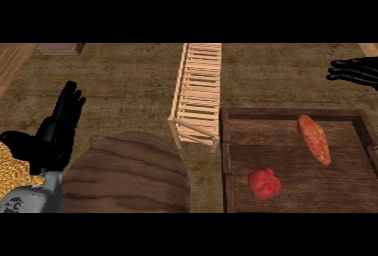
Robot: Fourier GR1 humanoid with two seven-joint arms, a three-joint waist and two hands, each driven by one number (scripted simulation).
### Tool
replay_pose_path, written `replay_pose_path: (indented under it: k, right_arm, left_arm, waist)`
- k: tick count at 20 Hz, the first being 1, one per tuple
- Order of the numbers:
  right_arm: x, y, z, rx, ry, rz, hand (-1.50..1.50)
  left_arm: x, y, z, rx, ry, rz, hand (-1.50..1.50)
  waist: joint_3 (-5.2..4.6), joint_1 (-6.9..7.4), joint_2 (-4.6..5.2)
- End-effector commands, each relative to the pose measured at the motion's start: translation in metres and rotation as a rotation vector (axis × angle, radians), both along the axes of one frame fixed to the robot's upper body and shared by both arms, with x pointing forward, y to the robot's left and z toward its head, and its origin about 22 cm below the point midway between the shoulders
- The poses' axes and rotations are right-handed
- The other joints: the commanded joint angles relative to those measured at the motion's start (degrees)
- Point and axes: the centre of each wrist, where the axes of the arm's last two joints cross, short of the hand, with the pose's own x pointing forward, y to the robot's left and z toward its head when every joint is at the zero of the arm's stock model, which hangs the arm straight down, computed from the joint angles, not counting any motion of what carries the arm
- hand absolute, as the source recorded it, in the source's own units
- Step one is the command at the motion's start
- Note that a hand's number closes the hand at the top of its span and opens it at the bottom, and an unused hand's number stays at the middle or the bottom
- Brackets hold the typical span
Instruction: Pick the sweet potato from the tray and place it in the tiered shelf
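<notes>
Orange sweet potato [314, 139] in tray [288, 111], long axis roughly 11–5.
Right hand [358, 70], released, nearer, at its 1 o'clock.

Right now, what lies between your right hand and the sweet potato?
In the head view, only bare counter and the far rim of the tray.

Desk [111, 80]: mottled olive-brown top, worn-looking, filling most of the view. Low centre-left lies a large rounded slab [125, 175] of dark wood grain, cut off by the lower edge; just left of it is a golden grainy patch [13, 162], partly hidden, and low right is a small red lumpy vegetable [264, 183], kind not clear. Along the top edge: a grey-brown block [60, 48] at left, cropped; a pale wood strip [10, 60] down the far-left side; a sliver of pale wood [368, 48] in the right corner.
</notes>
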Motion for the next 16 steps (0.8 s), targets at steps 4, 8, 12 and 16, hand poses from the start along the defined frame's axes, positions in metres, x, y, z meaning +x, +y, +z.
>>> replay_pose_path:
  k: [4, 8, 12, 16]
  right_arm:
    - [-0.019, 0.009, 0.086, -0.429, -0.166, 0.178, -1.50]
    - [-0.044, 0.051, 0.114, -0.710, -0.388, 0.140, -1.50]
    - [-0.060, 0.078, 0.092, -0.858, -0.498, 0.106, -1.50]
    - [-0.069, 0.101, 0.054, -0.934, -0.495, 0.075, -1.50]
  left_arm:
    - [-0.015, 0.005, -0.006, 0.010, -0.002, 0.033, 0.00]
    - [-0.012, 0.010, -0.003, 0.002, 0.003, 0.043, 0.00]
    - [-0.009, 0.012, -0.001, 0.000, -0.010, 0.044, 0.00]
    - [-0.004, 0.003, 0.009, 0.003, 0.007, 0.028, 0.00]
  waist:
    - [-0.03, -0.88, -0.39]
    - [0.05, -1.65, -0.48]
    - [0.04, -1.93, -0.18]
    - [-0.04, -1.78, -0.18]
